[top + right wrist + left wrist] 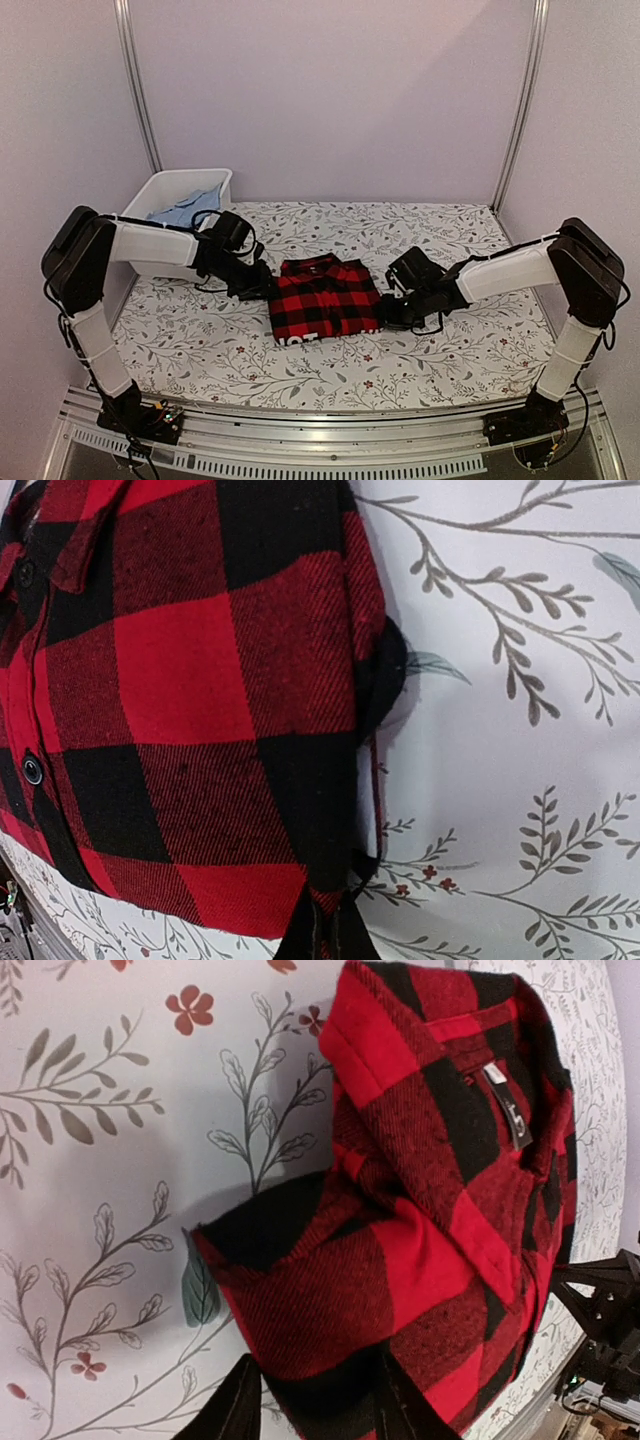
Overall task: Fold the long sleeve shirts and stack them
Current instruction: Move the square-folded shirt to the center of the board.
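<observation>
One long sleeve shirt (322, 298), red-and-black buffalo check, lies folded in the middle of the table with its collar at the far side. My left gripper (262, 287) is at its left edge. In the left wrist view the gripper's fingers are parted over the edge of the shirt (400, 1220), not gripping it. My right gripper (385, 312) is at the shirt's right edge. In the right wrist view the gripper (335, 920) is pinched shut on the shirt's (190, 680) hem corner.
A white plastic bin (172, 186) stands at the back left with light blue cloth (188, 209) inside. The table carries a floral-print cover (450, 350). Metal frame posts (520, 100) rise at the back corners, and a rail (330, 440) runs along the near edge.
</observation>
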Action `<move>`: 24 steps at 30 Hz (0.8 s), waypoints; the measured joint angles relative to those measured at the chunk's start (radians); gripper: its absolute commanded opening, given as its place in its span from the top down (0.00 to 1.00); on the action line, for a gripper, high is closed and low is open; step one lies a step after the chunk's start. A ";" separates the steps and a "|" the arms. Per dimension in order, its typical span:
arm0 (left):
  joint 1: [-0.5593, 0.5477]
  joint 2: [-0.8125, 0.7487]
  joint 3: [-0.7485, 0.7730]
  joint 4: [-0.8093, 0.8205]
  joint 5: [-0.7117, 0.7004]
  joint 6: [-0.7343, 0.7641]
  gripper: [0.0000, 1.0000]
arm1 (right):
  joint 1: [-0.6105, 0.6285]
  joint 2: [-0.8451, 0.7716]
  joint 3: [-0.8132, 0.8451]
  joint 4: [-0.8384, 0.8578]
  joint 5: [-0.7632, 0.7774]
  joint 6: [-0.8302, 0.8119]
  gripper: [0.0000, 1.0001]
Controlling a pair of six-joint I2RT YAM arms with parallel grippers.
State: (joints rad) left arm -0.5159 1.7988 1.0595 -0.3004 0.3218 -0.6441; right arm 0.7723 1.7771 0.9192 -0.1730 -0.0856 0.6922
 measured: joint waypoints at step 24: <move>-0.055 0.069 0.160 -0.055 -0.028 0.042 0.60 | -0.077 -0.206 -0.011 -0.112 0.125 0.026 0.41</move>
State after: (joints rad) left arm -0.5713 1.8675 1.2198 -0.3550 0.2935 -0.6018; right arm 0.6949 1.5715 0.9081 -0.2848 0.0395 0.7185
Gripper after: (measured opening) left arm 0.399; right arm 0.617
